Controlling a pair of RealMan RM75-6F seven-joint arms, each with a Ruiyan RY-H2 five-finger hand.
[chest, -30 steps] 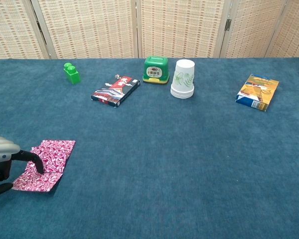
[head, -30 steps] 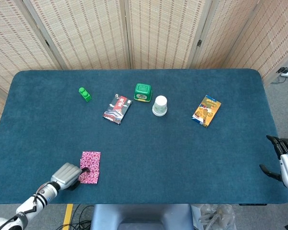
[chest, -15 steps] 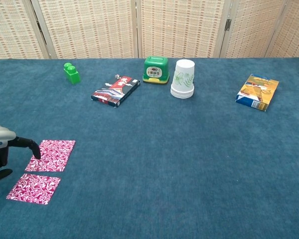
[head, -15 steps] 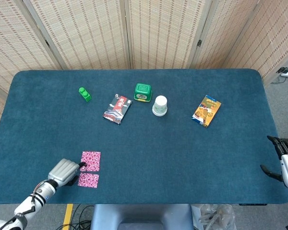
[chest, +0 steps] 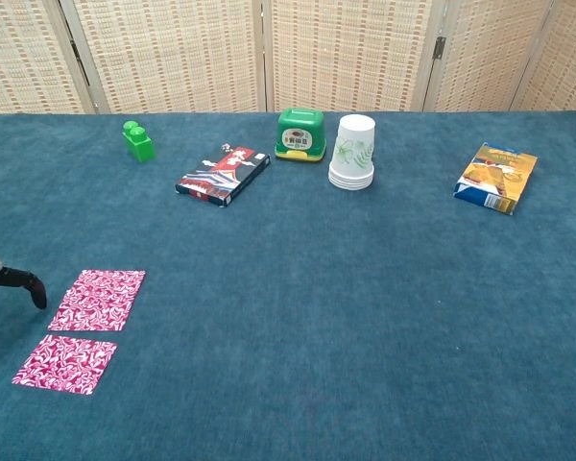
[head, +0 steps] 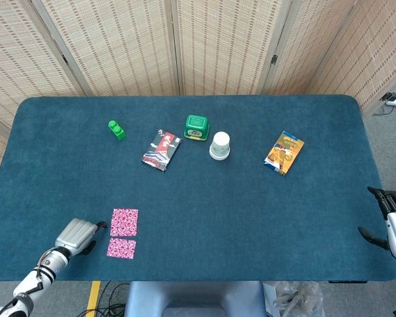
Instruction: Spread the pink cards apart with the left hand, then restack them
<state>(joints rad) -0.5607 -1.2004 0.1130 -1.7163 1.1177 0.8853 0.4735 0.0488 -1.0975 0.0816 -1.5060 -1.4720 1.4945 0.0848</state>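
Two pink patterned cards lie flat and apart near the table's front left. The farther card [head: 124, 222] [chest: 100, 299] sits just behind the nearer card [head: 121, 248] [chest: 64, 363], with a narrow strip of cloth between them. My left hand [head: 76, 236] [chest: 2, 288] hovers just left of both cards, touching neither and holding nothing, with one dark fingertip pointing toward them. My right hand [head: 395, 222] hovers over the table's right edge, fingers apart and empty; the chest view does not show it.
Across the back of the blue table stand a green block [head: 117, 129], a red and black card box [head: 162, 150], a green container [head: 197, 127], a stack of white paper cups [head: 219, 146] and an orange packet [head: 284, 152].
The overlapping cards were slid apart into two separate cards. My left hand then drew back to the left, off the cards. The right hand stayed still.
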